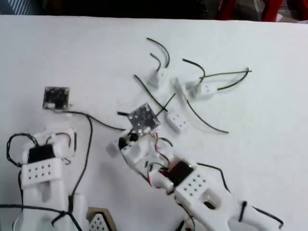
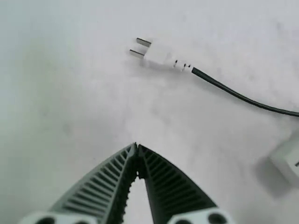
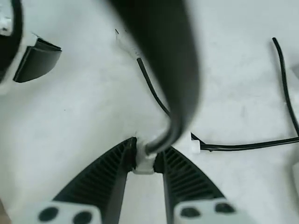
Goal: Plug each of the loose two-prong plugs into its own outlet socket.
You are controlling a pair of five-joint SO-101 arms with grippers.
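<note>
While right jaws grip a plug (image 3: 144,162), loose plug (image 2: 159,56) near socket (image 2: 287,159)

You're working at a robotics bench, likely a lab or hobby workshop: a white-covered table (image 1: 269,48) carries white printed arms (image 1: 43,173) with exposed wiring and two bare circuit boards (image 1: 56,97). Beyond the table's far edge, red furniture legs (image 1: 272,8) stand in shadow.

The table (image 2: 56,93) is plain white; the loose plug (image 2: 159,56) is white, prongs (image 2: 144,43) grey, cable (image 2: 233,93) black; the left gripper (image 2: 137,149) is ribbed dark grey, the right gripper (image 3: 145,151) ribbed black, its held plug (image 3: 144,164) white.
</note>
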